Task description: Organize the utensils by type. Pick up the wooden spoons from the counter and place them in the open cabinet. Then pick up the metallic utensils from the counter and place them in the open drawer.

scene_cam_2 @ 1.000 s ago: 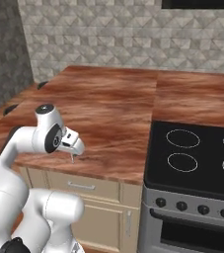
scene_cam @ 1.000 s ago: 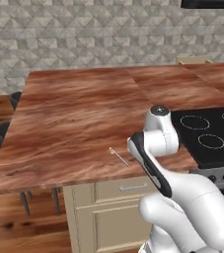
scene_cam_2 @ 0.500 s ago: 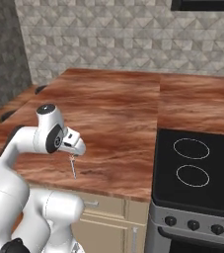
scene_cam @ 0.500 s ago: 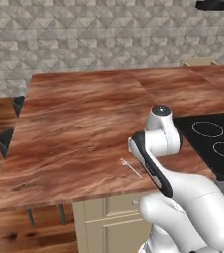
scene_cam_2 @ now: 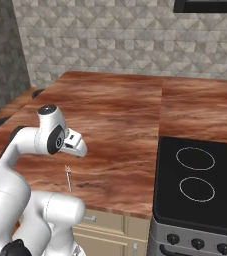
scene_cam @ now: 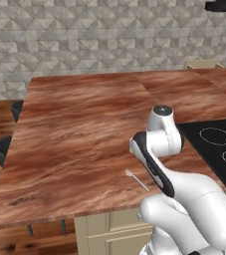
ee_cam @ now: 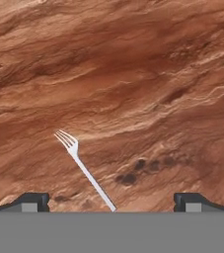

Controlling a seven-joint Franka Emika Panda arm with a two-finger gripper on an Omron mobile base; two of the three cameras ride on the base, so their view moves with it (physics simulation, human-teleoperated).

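Reddish-brown counter (scene_cam: 74,134) beside the black stovetop (scene_cam_2: 200,185): a silver fork (ee_cam: 84,168) lies flat near its front edge, left of the stovetop, the gripper (ee_cam: 111,200) poised above with jaws wide, seemingly lining up a pick.

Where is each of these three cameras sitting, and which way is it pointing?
Left base view: behind the arm to its left, looking forward and down over the counter; the white arm rises at lower right, beside the fork.
Right base view: behind the arm to its right, over the same counter and the black stovetop; arm at lower left.
Hand view: on the hand, looking down at the fork; the open gripper shows two dark fingertips.
All three share the fork and counter.
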